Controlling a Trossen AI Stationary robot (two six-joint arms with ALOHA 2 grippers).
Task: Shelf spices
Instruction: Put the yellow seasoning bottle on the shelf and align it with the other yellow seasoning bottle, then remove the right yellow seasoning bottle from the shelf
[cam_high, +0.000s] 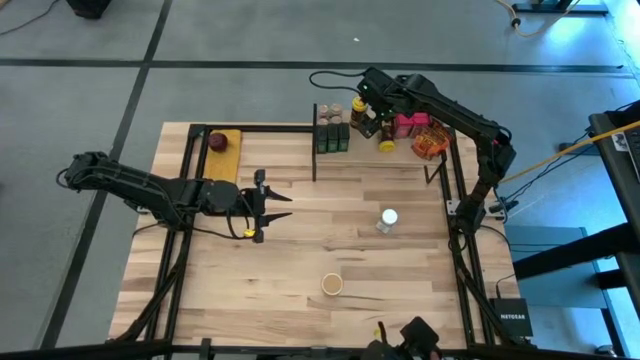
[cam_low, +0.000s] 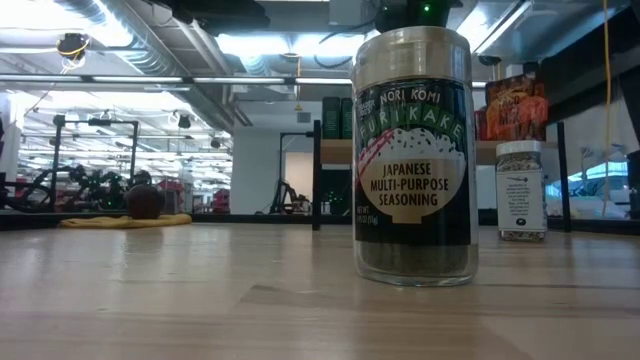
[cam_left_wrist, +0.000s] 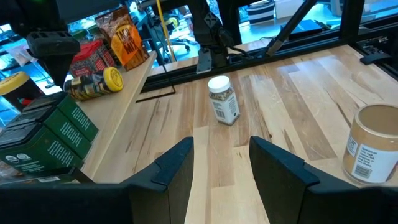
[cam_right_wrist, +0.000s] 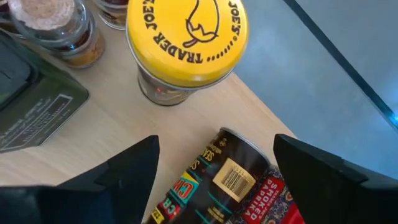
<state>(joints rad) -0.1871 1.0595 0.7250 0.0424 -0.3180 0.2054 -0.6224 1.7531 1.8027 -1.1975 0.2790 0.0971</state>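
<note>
The shelf (cam_high: 365, 152) stands at the table's far side and carries green tins (cam_high: 333, 137), small jars, red boxes (cam_high: 405, 125) and an orange packet (cam_high: 430, 140). My right gripper (cam_right_wrist: 217, 165) hovers open over the shelf. Its fingers stand on either side of a dark jar (cam_right_wrist: 233, 180) lying on its side, without touching it. An upright yellow-lidded jar (cam_right_wrist: 186, 43) stands just beyond. My left gripper (cam_left_wrist: 221, 168) waits open above the table's left middle. A white-lidded jar (cam_high: 388, 218) and a tan-lidded jar (cam_high: 332, 284) stand upright on the tabletop.
A dark red round thing on a yellow pad (cam_high: 222, 142) sits at the far left. Another yellow-lidded jar (cam_left_wrist: 93, 86) lies on its side at the shelf's near edge. The black shelf frame (cam_high: 314, 155) rises at the back. Bare tabletop lies between the two loose jars.
</note>
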